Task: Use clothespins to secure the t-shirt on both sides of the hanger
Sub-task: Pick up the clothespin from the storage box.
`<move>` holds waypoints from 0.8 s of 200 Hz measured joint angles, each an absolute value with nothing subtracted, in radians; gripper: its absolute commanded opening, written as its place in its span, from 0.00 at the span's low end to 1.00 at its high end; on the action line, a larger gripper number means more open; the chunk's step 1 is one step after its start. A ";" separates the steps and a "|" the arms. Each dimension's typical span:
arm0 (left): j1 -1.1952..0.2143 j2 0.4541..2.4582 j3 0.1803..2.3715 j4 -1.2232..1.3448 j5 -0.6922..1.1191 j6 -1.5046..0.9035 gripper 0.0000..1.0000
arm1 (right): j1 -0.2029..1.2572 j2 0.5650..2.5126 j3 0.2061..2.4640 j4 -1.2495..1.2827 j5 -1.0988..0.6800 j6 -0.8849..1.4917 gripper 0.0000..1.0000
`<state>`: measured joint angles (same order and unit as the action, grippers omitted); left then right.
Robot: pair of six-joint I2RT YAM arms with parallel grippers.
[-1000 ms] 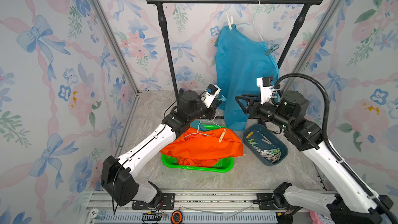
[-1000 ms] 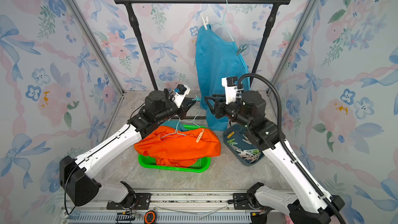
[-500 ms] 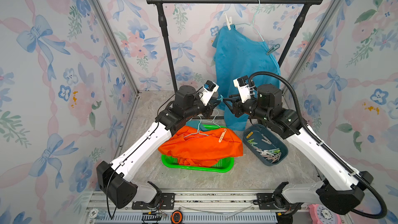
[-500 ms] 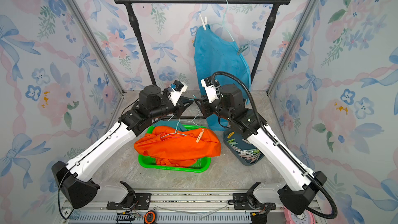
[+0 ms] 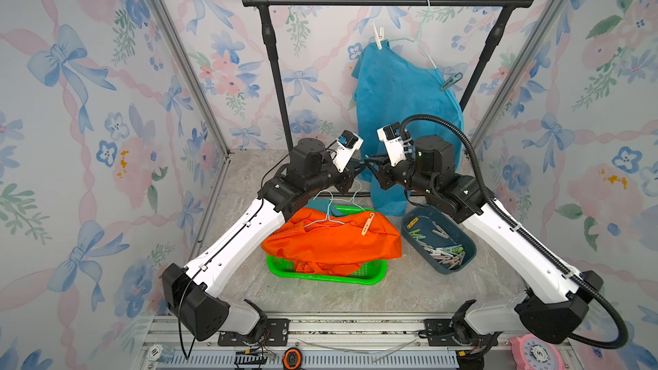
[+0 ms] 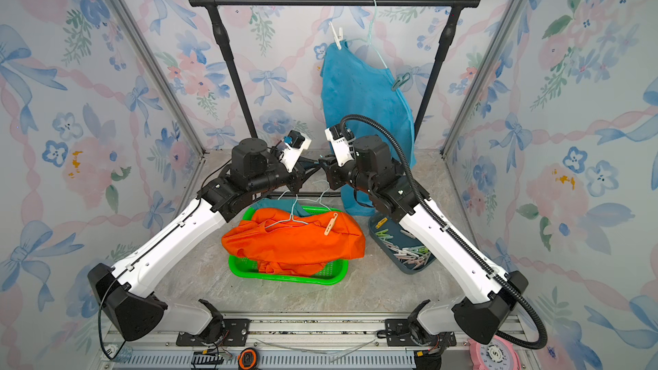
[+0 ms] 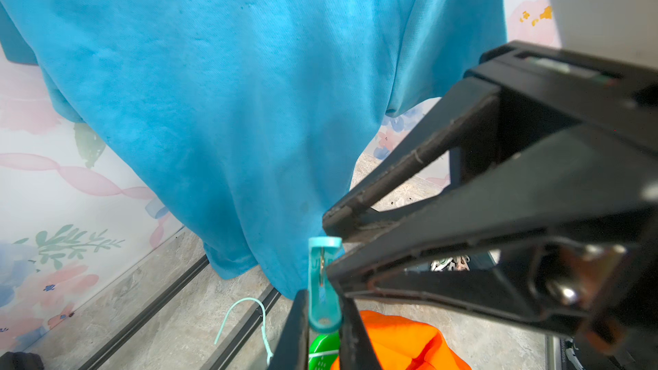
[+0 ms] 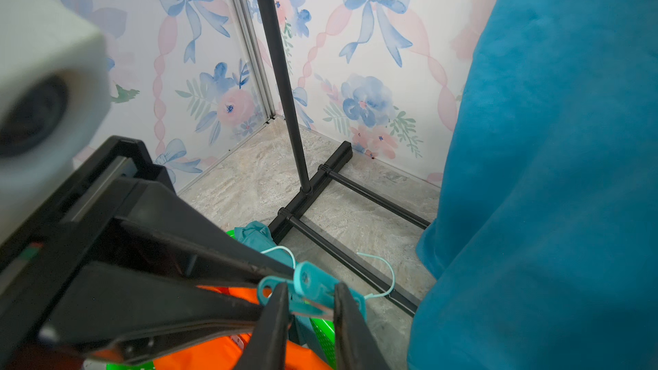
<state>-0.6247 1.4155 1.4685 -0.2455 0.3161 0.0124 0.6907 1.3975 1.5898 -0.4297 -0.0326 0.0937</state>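
A teal plastic clothespin [image 7: 317,297] with a metal spring is clamped between the nearly closed left fingers [image 7: 297,332]; its holed end is seated between them, its long axis run out along them towards the blue shirt [image 5: 402,108]; the right fingers [image 8: 272,329] are set closely either side of it, crosswise; whether it is pressed by them cannot be told; it is held in mid-air above the green basket [image 5: 320,277].

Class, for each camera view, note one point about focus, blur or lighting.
Both top views: even light, sharp, only a faint shadow beneath the green basket. Left wrist view: teal clothespin in focus. Right wrist view: white camera housing heavily blurred.
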 measured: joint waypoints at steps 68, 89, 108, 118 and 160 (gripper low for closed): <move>-0.625 1.434 1.474 -0.250 0.320 0.010 0.14 | 0.696 1.419 1.599 -0.417 0.009 0.093 0.17; -0.621 1.437 1.479 -0.254 0.319 0.010 0.14 | 0.696 1.427 1.605 -0.415 0.018 0.093 0.14; -0.620 1.437 1.481 -0.257 0.319 0.010 0.14 | 0.696 1.428 1.606 -0.415 0.031 0.089 0.09; -0.620 1.437 1.483 -0.257 0.319 0.009 0.14 | 0.696 1.428 1.606 -0.416 0.039 0.088 0.08; -0.618 1.437 1.485 -0.256 0.319 0.006 0.16 | 0.696 1.430 1.606 -0.416 0.050 0.089 0.04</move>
